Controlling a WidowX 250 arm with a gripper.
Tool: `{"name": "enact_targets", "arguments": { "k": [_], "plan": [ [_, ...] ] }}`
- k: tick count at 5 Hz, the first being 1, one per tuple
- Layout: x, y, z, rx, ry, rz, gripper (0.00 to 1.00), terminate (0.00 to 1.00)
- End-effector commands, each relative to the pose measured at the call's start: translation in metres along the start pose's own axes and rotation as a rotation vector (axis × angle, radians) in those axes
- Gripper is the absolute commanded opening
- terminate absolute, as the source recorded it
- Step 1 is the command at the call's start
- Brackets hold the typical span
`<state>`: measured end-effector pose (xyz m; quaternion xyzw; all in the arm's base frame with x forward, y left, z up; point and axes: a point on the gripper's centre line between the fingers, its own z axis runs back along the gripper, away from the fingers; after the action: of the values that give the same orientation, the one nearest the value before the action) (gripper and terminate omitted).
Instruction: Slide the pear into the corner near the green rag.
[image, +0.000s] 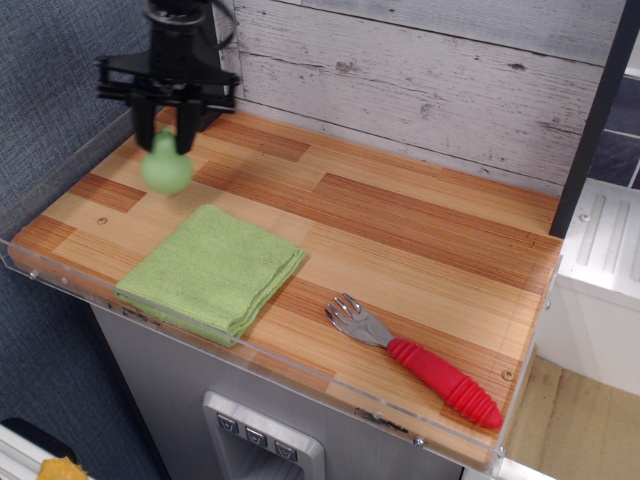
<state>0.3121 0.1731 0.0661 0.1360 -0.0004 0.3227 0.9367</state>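
The end effector (167, 128) grips the pear (166, 170) by its narrow top, fingers pinched on either side, with the round bottom hanging below over the far left part of the bench (420, 230), close to the left acrylic rim; whether the pear touches the wood cannot be told. The rag (212, 268) lies flat just in front of the pear, toward the front left corner (30, 245), and does not touch it. A fork (415, 360) with a red handle lies near the front edge, well apart to the right.
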Motion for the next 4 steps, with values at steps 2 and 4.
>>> {"name": "enact_targets", "arguments": {
  "k": [2,4],
  "plan": [
    [-0.001,0.017,-0.006,0.005,-0.005,0.038,0.00,0.00],
    [-0.001,0.025,0.000,0.005,-0.013,0.044,1.00,0.00]
  ]
}}
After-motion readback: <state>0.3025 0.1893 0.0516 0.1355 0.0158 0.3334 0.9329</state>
